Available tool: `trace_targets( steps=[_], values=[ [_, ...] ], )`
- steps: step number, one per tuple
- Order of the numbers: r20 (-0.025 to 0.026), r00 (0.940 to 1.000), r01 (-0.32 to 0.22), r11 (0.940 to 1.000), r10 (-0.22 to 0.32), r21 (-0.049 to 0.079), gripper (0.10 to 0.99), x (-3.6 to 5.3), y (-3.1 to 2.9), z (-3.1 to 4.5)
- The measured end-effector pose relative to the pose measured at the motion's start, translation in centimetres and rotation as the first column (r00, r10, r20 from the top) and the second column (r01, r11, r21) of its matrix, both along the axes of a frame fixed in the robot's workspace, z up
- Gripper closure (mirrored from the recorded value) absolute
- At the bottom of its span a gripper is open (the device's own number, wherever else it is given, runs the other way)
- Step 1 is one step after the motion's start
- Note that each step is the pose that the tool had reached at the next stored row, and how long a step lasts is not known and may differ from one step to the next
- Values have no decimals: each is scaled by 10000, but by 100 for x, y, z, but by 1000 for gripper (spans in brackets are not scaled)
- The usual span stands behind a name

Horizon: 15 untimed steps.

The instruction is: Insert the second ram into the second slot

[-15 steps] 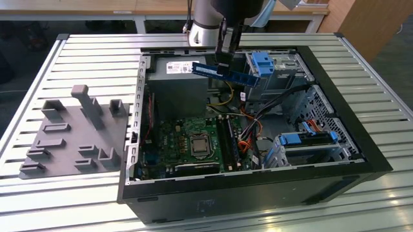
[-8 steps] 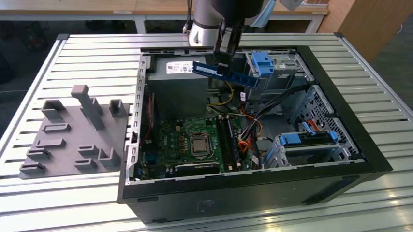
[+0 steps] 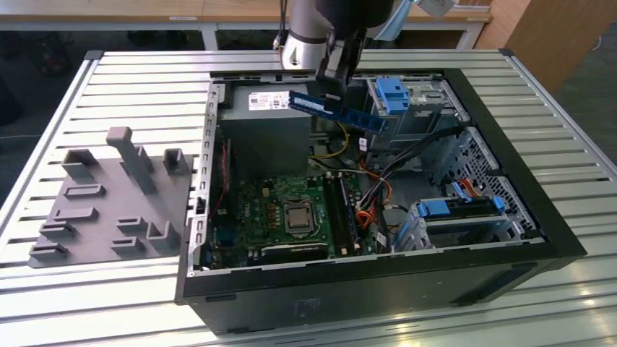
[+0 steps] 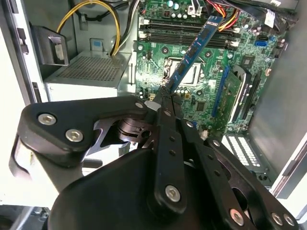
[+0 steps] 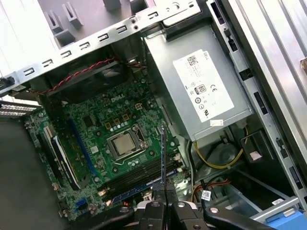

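The gripper's [image 3: 331, 94] jaws are pressed together, pinching the second ram [image 3: 339, 112], which is tilted in the air near the computer case's [image 3: 386, 269] far edge; the arm reaches down from above the motherboard [image 3: 289, 210]

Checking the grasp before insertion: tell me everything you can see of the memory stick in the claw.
The memory stick is a long, thin, flat blue circuit board carrying a row of dark chips. The claw is shut on it, holding it tilted in the air over the open computer case, touching nothing else.
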<state>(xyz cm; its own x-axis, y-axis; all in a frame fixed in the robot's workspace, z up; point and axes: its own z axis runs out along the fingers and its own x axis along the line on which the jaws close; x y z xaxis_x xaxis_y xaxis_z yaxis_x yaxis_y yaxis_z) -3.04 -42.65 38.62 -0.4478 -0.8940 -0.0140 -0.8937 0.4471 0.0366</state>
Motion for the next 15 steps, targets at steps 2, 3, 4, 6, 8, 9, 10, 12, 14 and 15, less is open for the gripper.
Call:
trace_targets(
  steps=[2,3,4,6,8,9,10,12,14,15],
  values=[
    [0,9999,150,9999,-150,-1,965,0,0,0],
    [-1,9998,222,9998,-222,-1,965,0,0,0],
    [0,9996,291,9996,-291,-1,965,0,0,-1],
    [-1,9991,431,9991,-431,-1,965,0,0,-1],
    [0,9983,579,9983,-579,-1,965,0,0,-1],
    [0,9979,649,9979,-649,-1,965,0,0,-1],
    [0,9974,721,9974,-721,-1,965,0,0,-2],
    [-1,9962,868,9962,-868,-2,965,0,0,-1],
    [-1,9950,1002,9950,-1002,-1,965,0,0,-2],
    [0,9943,1070,9943,-1070,0,965,0,0,-3]
  ],
)
